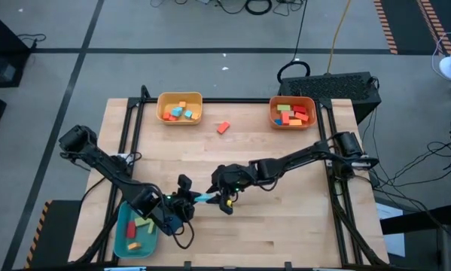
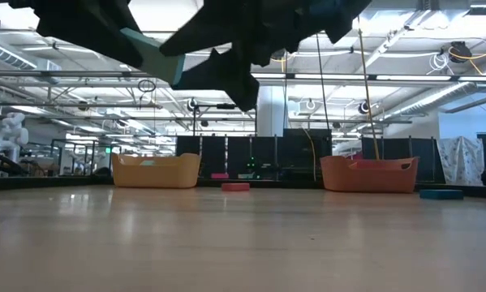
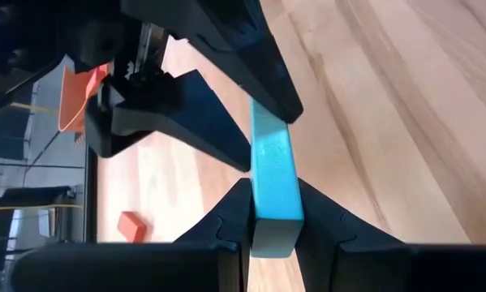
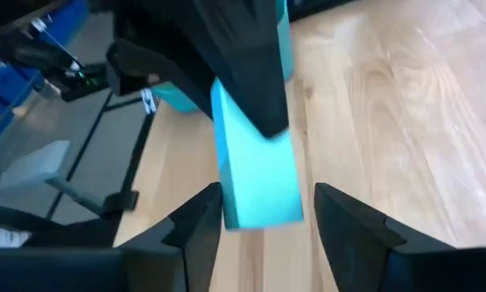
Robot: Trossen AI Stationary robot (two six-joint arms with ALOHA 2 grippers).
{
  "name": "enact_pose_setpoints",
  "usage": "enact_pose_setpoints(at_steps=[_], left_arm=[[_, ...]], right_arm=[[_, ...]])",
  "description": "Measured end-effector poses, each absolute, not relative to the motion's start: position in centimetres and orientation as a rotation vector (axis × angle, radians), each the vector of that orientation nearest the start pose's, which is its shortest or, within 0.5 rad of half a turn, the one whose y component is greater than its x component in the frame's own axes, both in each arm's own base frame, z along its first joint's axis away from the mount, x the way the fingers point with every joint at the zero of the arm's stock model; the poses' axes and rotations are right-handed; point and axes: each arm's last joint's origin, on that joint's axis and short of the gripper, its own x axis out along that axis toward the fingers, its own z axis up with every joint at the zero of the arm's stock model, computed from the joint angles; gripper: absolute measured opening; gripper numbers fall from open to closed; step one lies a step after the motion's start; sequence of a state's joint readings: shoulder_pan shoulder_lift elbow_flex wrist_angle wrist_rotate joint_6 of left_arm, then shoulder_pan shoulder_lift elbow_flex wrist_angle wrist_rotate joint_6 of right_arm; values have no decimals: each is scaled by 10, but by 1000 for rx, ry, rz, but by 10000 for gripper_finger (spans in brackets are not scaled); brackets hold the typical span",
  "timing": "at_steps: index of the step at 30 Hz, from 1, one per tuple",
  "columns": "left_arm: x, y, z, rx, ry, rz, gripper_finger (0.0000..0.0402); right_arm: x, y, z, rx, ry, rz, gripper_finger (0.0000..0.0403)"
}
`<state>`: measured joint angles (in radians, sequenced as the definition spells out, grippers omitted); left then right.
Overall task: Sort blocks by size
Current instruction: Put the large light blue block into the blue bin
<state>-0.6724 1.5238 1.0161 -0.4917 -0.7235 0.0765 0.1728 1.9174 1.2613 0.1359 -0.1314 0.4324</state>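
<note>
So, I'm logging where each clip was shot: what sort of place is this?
Probably a large robotics lab or industrial workshop: a wooden table on a grey taped floor, high ceiling beams with strip lights, and a white humanoid robot standing in the background.

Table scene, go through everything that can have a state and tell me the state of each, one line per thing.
Left pincer: shut on the light blue bar, above the table.
Right pincer: open around the bar's other end, with a gap on one side.
Light blue bar: lifted, spanning both pincers.
Yellow bin: upright, holding blocks.
Orange bin: upright, holding blocks.
Teal bin: holding blocks.
Red block: loose on the table.
</note>
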Motion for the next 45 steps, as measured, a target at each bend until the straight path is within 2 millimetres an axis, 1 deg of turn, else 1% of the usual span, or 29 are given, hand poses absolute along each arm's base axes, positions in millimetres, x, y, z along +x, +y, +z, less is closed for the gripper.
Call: enact_pose_setpoints(at_steps=[7,13,20,26,30,34,37,40,45], left_arm=[[246,-169,226,726,770,41,65],[247,-167,226,714,776,51,65],[246,-166,227,730,781,67,65],[241,-162,236,716,758,92,65],[236,-159,248,628,740,127,65],[225,-157,254,541,766,160,65],[214,-155,254,464,829,178,65],[203,-152,249,366,939,188,65],[184,-153,243,211,1141,191,65]], right_arm=[[409,75,208,387,635,172,206],[402,73,212,444,710,275,232],[393,62,216,466,792,225,263],[379,56,224,403,855,94,265],[368,53,229,368,893,-17,265],[355,51,233,335,958,-146,265],[341,49,230,322,1069,-238,265],[328,44,222,331,1199,-318,265],[315,31,209,342,1290,-457,265]])
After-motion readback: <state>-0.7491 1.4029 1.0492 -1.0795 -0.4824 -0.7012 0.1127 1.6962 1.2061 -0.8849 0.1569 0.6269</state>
